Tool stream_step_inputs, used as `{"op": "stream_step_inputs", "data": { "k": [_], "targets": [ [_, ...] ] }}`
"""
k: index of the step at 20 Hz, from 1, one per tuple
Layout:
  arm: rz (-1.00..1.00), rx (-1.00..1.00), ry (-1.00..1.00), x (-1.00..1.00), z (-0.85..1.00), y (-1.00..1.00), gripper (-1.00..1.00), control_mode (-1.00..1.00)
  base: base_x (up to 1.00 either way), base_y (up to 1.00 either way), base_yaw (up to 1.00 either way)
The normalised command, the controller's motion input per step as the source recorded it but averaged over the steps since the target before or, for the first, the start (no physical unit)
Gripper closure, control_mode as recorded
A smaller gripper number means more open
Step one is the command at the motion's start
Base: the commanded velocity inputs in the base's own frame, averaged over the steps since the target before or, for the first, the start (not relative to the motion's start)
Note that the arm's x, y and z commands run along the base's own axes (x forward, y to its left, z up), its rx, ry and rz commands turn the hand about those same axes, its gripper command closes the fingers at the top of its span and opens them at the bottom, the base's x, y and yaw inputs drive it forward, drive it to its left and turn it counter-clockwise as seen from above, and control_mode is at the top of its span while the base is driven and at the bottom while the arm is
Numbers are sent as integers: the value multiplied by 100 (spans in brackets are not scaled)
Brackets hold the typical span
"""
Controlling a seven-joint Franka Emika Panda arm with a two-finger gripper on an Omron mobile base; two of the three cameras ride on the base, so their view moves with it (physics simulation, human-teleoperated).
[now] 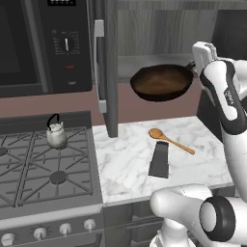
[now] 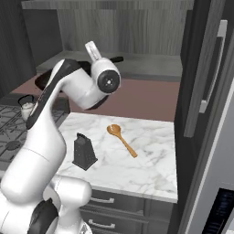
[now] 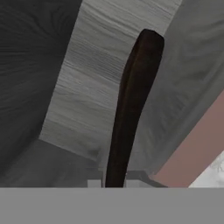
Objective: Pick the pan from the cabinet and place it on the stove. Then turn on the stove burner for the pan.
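On the marble table you have a wooden spoon lying flat, bowl end toward the back wall, handle running out to the right. Just beside it, nearer the front edge, sits a dark box grater, upright in the right base view. To your left a small silver kettle stands, with the black microwave mounted above.

White marble counter right of the stove — carrying a wooden spoon toward the back edge and a dark box grater standing nearer the front edge, just beside the spoon. On the stove's back right corner, a small silver kettle standing upright on the black grates. Above, the cabinet with its grey shelf — not bearing the pan.
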Motion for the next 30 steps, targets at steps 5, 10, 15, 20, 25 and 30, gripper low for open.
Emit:
{"op": "stream_step_inputs", "data": {
  "k": [5,10,15,20,25,30],
  "targets": [
    [18,2,-2,-39,-35,31,100,-100,0,0,0],
    [19,0,-2,-19,-48,42,100,-100,0,0,0],
    [20,0,0,-18,-36,27,100,-100,0,0,0],
    [18,0,0,-3,-35,38,100,-100,0,0,0],
    [17,0,0,-5,-33,36,100,-100,0,0,0],
    [14,0,0,-1,-35,44,100,-100,0,0,0]
  ]
}}
